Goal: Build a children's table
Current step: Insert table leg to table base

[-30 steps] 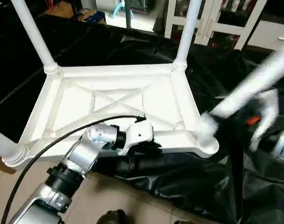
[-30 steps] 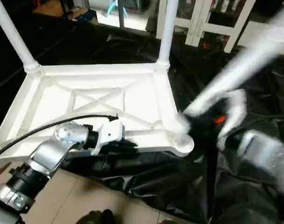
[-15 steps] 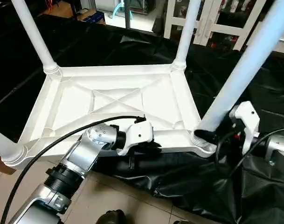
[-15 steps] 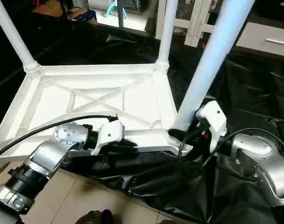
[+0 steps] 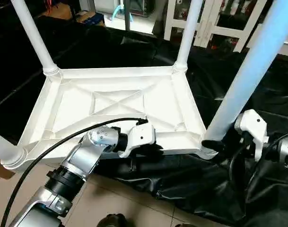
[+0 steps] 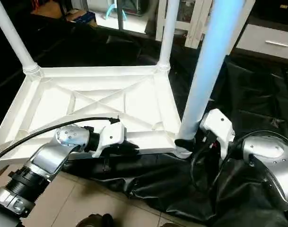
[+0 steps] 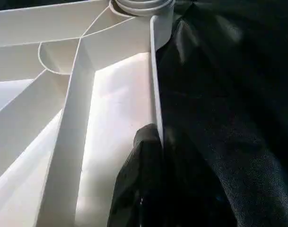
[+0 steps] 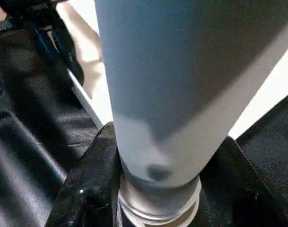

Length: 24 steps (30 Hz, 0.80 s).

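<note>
The white table top (image 5: 77, 101) lies upside down on a black sheet, its X ribs facing up. White tube legs stand in the far-left (image 5: 34, 38), far-right (image 5: 187, 33) and near-left (image 5: 3, 147) corner sockets. A fourth leg (image 5: 251, 71) rises nearly upright from the near-right socket (image 5: 207, 150). My right gripper (image 5: 215, 143) is shut on this leg's base, one black finger (image 8: 94, 179) on each side of the tube just above the socket collar (image 8: 158, 210). My left gripper (image 5: 152, 150) is shut on the top's near rim (image 7: 154, 94).
The black sheet (image 5: 191, 189) covers the floor around the table top and bunches up at the near right. A white glass-door cabinet (image 5: 219, 23) stands behind. Bare tiles (image 5: 115, 208) show at the near edge. A black cable (image 5: 49, 149) loops along my left forearm.
The fourth leg has swung from a low slant to nearly upright in the near-right socket, and my right gripper moved with it. The left gripper stayed on the rim.
</note>
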{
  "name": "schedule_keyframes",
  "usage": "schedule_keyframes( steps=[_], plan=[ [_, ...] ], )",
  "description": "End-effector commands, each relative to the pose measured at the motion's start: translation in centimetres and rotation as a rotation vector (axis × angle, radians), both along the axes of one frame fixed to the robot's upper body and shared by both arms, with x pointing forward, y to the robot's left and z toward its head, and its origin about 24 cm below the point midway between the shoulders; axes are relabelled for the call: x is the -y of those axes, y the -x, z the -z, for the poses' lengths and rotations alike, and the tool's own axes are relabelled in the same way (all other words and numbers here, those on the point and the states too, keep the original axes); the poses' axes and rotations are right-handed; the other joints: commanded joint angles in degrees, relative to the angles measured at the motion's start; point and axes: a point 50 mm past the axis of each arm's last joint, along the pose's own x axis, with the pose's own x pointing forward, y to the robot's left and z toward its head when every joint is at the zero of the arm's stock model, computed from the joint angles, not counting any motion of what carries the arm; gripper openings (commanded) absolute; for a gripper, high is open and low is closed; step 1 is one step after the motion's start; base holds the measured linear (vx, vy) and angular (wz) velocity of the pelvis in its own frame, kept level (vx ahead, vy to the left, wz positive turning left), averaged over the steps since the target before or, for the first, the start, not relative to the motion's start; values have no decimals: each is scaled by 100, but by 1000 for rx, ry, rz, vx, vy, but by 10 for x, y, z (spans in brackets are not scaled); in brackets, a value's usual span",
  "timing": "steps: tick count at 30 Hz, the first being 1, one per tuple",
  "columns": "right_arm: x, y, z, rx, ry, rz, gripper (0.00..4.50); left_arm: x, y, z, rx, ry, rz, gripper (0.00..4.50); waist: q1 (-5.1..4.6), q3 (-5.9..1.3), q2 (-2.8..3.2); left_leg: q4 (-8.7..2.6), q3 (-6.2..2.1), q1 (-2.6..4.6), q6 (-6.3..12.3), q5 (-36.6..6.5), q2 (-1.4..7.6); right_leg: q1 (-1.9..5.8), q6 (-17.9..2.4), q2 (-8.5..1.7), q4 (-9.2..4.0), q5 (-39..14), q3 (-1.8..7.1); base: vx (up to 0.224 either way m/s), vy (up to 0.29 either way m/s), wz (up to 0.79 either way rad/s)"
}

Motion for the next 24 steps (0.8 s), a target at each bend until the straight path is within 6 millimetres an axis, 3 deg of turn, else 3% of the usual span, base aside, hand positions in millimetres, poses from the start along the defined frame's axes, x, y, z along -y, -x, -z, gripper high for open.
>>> schedule_keyframes(
  steps=[1, 8, 10, 12, 15, 17, 21, 22, 24],
  plan=[
    [7, 4, 16, -63, 71, 10, 191, 9, 8, 7, -31, 24, 44, 0, -30, -358, -133, -369, -212, 313, 738, -1000, 399, 139, -1709, -55, -295, 154, 50, 0, 0, 0],
    [12, 4, 19, -57, 78, 23, 191, 12, 1, -2, -8, 92, 13, 0, -60, -315, -113, -431, -227, 356, 482, -1532, 414, 125, -1637, -62, -387, -531, 61, 0, 0, 0],
    [9, 4, 19, -58, 61, 19, 191, 19, -2, -10, -37, 154, 5, 56, -42, -324, -111, -435, -231, 358, 439, -1551, 412, 135, -1621, -70, -387, -552, 67, 0, 0, 0],
    [7, 4, 20, -58, 59, 13, 191, 25, -3, -14, -46, 178, 10, 59, -24, -329, -93, -437, -221, 367, 408, -1555, 417, 127, -1684, -80, -389, -511, 69, 0, 0, 0],
    [5, 4, 22, -57, 54, 5, 191, 36, -3, -15, -28, 163, 29, 99, -40, -331, -96, -446, -233, 348, 393, -1601, 418, 136, -1680, -67, -392, -433, 59, 0, 0, 0],
    [4, 4, 22, -54, 53, 2, 191, 41, -4, -12, -25, 145, 33, 104, -66, -332, -121, -436, -242, 321, 430, -1620, 406, 156, -1631, -82, -398, -445, 59, 0, 0, 0],
    [3, 5, 22, -52, 50, 0, 191, 43, -4, -8, -27, 121, 44, 104, -78, -344, -115, -423, -242, 322, 492, -1505, 408, 159, -1626, -73, -390, -350, 61, 0, 0, 0],
    [3, 5, 22, -51, 49, -1, 191, 44, -4, -6, -27, 102, 50, 104, -70, -354, -77, -420, -246, 330, 500, -1457, 411, 161, -1656, -72, -379, -282, 58, 0, 0, 0],
    [2, 5, 22, -48, 48, -2, 191, 45, -5, -2, -15, 62, 54, 104, -72, -361, -75, -418, -244, 333, 491, -1458, 414, 162, -1680, -59, -375, -194, 55, 0, 0, 0]
  ],
)
